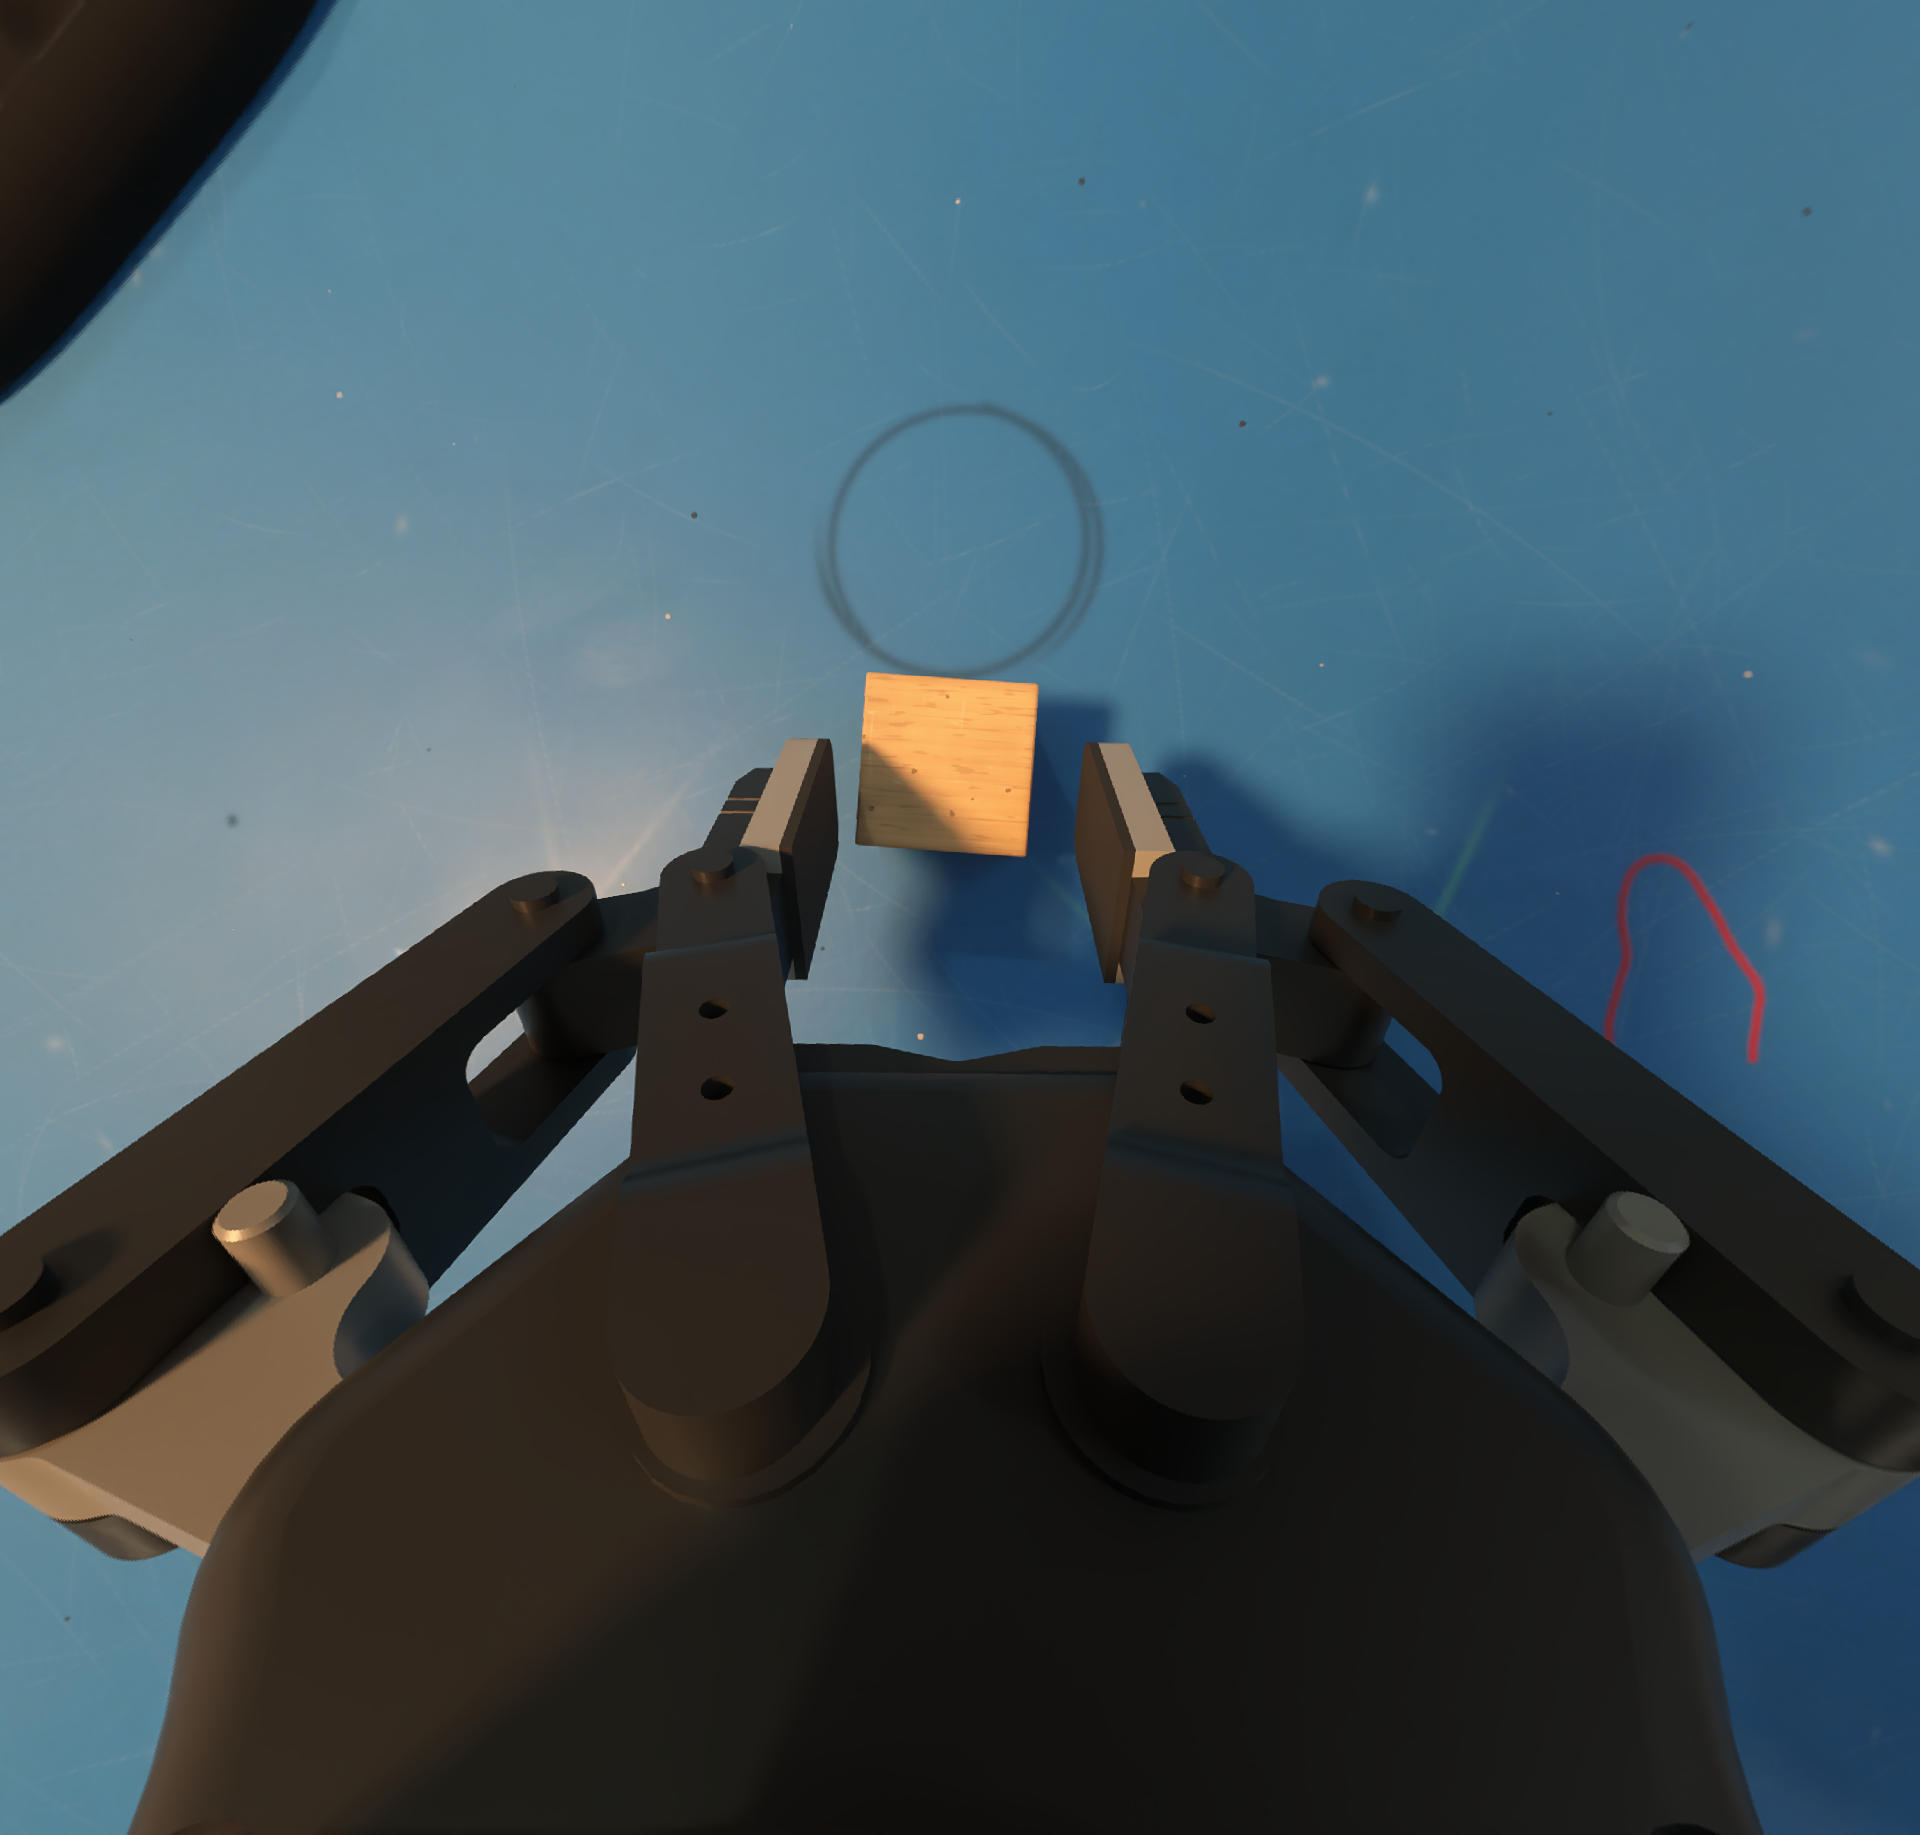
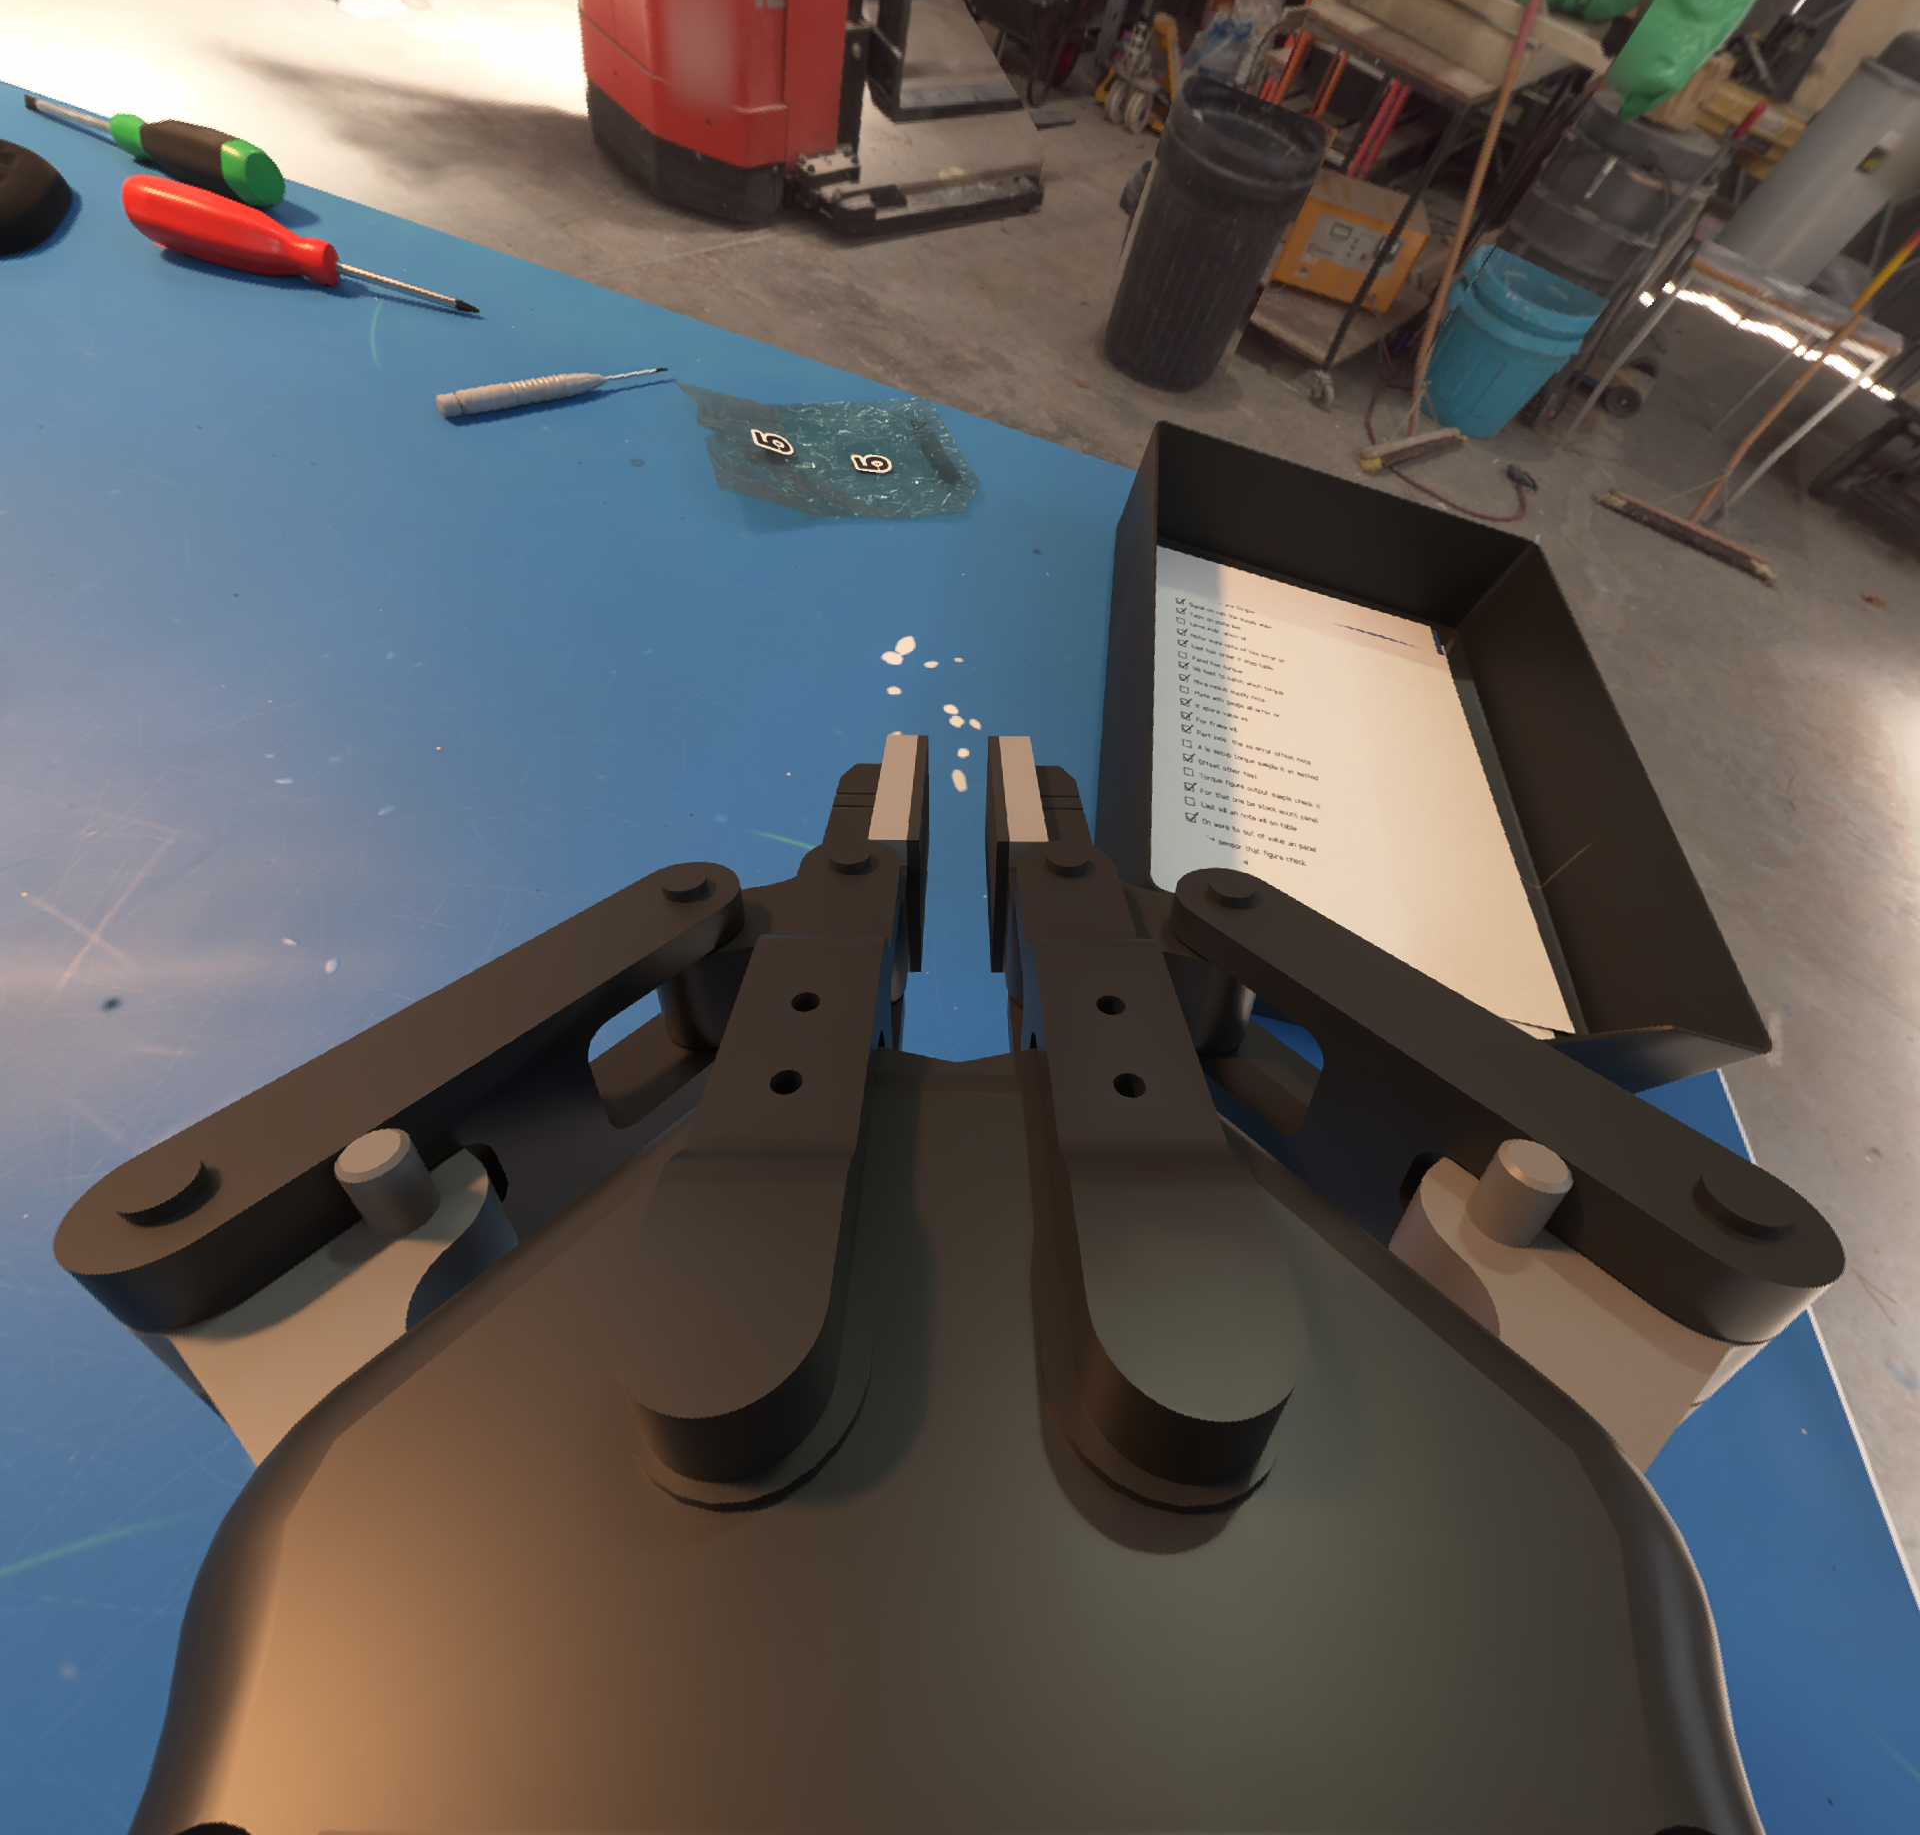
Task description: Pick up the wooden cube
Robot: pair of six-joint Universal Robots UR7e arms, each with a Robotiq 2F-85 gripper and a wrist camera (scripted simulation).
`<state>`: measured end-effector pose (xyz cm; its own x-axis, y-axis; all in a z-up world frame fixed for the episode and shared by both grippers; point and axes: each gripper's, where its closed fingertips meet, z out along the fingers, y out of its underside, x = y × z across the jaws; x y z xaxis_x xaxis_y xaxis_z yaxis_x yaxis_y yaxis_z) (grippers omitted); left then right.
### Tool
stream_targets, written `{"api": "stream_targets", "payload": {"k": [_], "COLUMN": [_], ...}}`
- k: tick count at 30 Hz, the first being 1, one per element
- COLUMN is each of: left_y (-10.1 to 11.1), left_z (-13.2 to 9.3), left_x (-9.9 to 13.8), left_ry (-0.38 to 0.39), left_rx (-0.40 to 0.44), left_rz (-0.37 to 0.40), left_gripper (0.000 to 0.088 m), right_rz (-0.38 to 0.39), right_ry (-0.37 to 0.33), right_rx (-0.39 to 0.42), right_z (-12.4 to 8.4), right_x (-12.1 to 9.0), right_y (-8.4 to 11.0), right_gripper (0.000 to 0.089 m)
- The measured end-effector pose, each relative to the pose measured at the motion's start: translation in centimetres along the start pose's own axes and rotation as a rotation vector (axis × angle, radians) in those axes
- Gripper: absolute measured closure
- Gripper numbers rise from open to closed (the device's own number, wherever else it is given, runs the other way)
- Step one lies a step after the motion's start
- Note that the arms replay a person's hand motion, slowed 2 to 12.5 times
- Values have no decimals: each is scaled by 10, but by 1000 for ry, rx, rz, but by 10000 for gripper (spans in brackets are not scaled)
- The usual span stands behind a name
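The left gripper (image 1: 956,829) hangs over the blue desk (image 1: 416,538), jaws released and straddling the wooden cube (image 1: 948,765), which lies just at 12 o'clock of the fingertips, untouched, lined up for closing. The right gripper (image 2: 956,788) idles empty, jaws nearly closed.

A light, grained wooden cube (image 1: 947,765) is seen on a scratched blue table (image 1: 1455,227), with a red squiggle (image 1: 1683,954) at four o'clock and a grey ring mark (image 1: 961,538) at twelve.
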<state>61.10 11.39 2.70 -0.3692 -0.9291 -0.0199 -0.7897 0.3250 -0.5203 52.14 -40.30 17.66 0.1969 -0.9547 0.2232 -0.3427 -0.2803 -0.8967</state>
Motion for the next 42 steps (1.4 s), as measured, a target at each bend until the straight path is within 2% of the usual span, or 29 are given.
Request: {"api": "stream_targets", "payload": {"k": [10,29,35,42], "left_y": [5,2,2,2], "left_z": [14,16,16,16], "left_x": [0,3,-1,-1], "left_ry": [3,25,17,32], "left_rx": [-119,-167,-175,-175], "left_rz": [-4,16,37,44], "left_gripper": [463,474,549,571], "right_rz": [12,36,42,48], "right_ry": [8,5,3,0], "right_rx": [25,64,73,86], "right_z": [-7,-19,-23,-26], "right_x": [9,18,19,20], "right_y": [-4,-10,-11,-13], "right_gripper": [793,795,794,794]}}
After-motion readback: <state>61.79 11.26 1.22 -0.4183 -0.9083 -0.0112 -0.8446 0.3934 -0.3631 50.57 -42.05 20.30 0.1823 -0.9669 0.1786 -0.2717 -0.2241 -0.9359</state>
